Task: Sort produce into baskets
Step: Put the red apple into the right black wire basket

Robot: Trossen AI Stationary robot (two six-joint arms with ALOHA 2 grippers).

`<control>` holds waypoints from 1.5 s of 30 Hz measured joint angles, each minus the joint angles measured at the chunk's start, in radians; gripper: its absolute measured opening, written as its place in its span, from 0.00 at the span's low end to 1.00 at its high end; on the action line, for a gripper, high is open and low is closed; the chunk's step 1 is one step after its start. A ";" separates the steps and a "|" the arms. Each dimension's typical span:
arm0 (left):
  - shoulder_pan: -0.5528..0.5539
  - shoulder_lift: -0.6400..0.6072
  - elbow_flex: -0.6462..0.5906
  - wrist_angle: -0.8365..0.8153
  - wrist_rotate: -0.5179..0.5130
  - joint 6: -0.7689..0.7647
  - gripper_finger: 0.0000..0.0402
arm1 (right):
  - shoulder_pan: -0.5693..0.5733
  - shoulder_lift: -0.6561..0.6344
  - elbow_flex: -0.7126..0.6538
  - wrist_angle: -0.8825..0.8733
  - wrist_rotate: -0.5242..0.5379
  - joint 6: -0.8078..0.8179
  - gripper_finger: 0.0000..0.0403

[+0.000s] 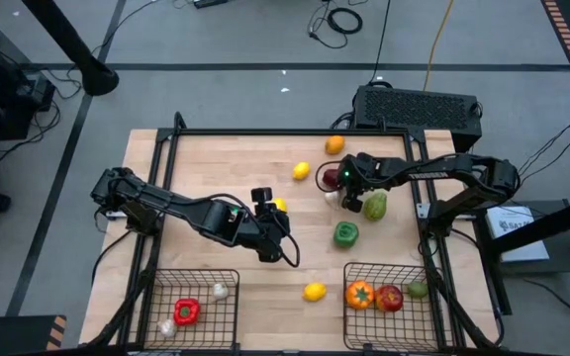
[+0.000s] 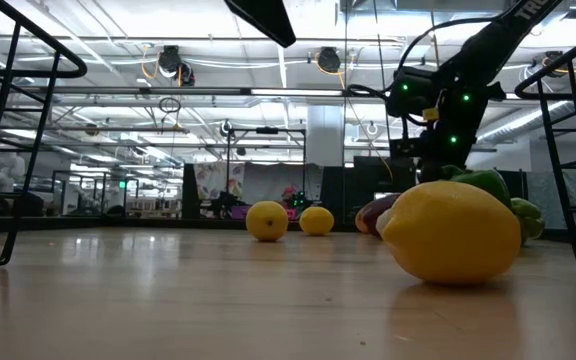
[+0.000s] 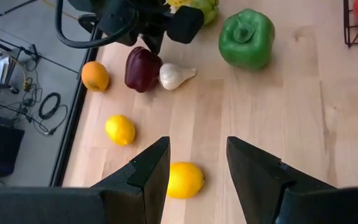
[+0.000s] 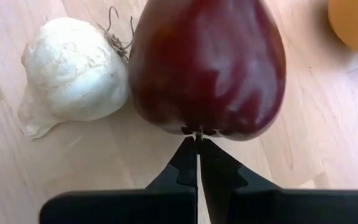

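Wooden tabletop [image 1: 265, 163] inside a black frame filled the overhead shot, with cables and a dark case on the grey floor beyond it. Two black wire baskets sat at the near edge. The left basket [image 1: 228, 307] had a red pepper [image 1: 186, 311] and what looked like two garlic bulbs, and the right basket [image 1: 349, 314] held an orange tomato [image 1: 360, 294], a red apple [image 1: 391, 298] and something green.

So sorting was partway done, with plenty loose on the wood: a green pepper [image 1: 345, 233], a paler green piece [image 1: 375, 207], an orange [image 1: 334, 144], and lemons at [image 1: 301, 171], [image 1: 314, 292] and [image 1: 279, 205].

The right arm reached in from its side, and the right gripper [image 4: 197, 142] had its fingers pinched together, tips holding a dark red pepper [image 4: 207, 65] by its stem. A garlic bulb [image 4: 73, 68] lay touching that pepper. The step in hand looked like picking up the pepper, with the fingers already closed on its stem.

The left gripper [image 3: 197, 165] hung over mid-table with its fingers well apart, holding nothing, a lemon showing in the gap below. It looked lined up for that lemon. It'd have to drop down, close on it, then carry it to a basket.
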 joint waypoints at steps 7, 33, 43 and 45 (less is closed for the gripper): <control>0.000 0.000 0.000 -0.016 0.000 -0.001 0.41 | 0.000 -0.044 0.000 -0.017 0.000 0.009 0.00; 0.002 0.000 0.000 -0.016 -0.005 -0.001 0.41 | 0.298 -0.461 0.001 -0.205 -0.101 0.473 0.00; -0.001 0.000 0.000 -0.014 -0.005 -0.030 0.41 | 0.577 -0.483 0.258 -0.416 -0.088 0.702 0.00; -0.001 0.000 0.000 -0.014 -0.005 -0.047 0.41 | 0.618 -0.462 0.358 -0.527 -0.077 0.733 0.00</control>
